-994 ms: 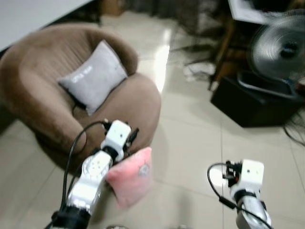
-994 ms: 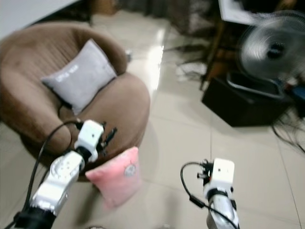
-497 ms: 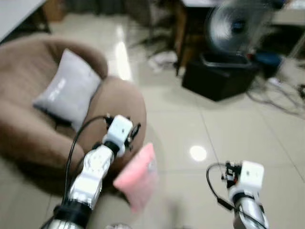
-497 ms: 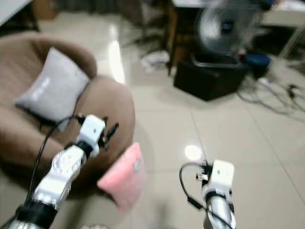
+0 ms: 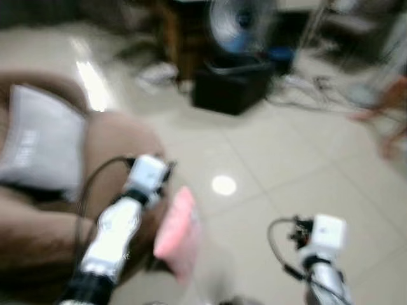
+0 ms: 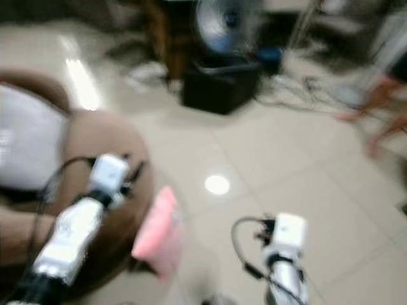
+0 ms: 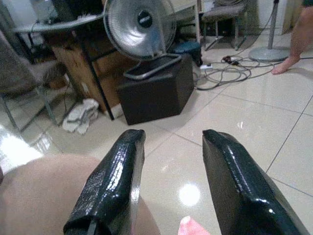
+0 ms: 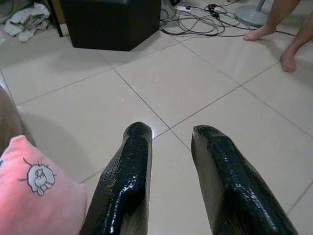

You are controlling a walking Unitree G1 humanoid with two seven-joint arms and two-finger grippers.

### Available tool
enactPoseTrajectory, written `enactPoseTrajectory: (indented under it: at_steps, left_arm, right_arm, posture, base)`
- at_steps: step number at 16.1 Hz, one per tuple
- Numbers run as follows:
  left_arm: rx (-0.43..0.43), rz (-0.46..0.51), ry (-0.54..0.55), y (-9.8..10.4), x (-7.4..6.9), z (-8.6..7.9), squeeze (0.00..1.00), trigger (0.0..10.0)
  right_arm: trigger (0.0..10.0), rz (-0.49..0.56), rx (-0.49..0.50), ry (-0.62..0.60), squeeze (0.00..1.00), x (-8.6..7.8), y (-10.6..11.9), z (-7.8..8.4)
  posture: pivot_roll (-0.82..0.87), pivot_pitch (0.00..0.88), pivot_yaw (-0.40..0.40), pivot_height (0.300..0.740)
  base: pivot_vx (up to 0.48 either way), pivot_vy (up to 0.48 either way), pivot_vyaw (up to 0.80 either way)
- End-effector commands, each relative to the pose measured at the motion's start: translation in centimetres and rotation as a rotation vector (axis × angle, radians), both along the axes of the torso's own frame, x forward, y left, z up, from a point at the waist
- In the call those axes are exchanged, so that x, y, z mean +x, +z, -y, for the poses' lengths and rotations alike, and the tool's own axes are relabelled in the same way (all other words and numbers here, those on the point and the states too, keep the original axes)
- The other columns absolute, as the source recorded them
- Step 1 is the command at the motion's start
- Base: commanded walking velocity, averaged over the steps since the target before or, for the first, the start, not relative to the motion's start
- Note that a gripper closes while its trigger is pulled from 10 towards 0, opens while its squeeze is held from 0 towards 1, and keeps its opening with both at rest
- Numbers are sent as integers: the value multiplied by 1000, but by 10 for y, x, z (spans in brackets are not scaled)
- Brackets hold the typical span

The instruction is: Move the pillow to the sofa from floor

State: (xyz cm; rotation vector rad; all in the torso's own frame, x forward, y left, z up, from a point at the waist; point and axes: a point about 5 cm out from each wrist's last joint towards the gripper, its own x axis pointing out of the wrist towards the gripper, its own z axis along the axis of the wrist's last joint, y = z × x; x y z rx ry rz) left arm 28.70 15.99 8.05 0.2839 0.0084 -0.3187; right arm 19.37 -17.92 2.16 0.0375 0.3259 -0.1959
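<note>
Both tools empty, fingers apart: left tool, right tool. Pink pillow on floor against brown sofa. Step judged: approach; next, close on pillow, grasp, lift onto sofa.

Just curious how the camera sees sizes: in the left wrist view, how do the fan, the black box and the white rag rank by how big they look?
1. Black box, about level with
2. Fan, too close to separate.
3. White rag, clearly smallest.
</note>
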Motion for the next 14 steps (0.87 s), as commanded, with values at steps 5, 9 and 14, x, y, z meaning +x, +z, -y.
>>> enactPoseTrajectory:
  at_steps: [5,9,14]
  left_arm:
    - [-42,-21,-63,-13,-24,14,0,10000]
    - [-41,-3,-76,-7,-21,16,0,10000]
    - [-37,-6,-83,-6,-16,16,0,10000]
  right_arm:
    - [10000,130,-121,129,0,17,21,-1]
    - [10000,133,-118,149,0,20,19,-3]
    - [10000,113,-129,156,0,15,14,-2]
  posture:
    - [48,40,-80,740]
    - [60,38,-88,740]
    - [47,43,-64,740]
  base:
    - [0,-96,0]
    - [226,0,0]
    - [359,0,320]
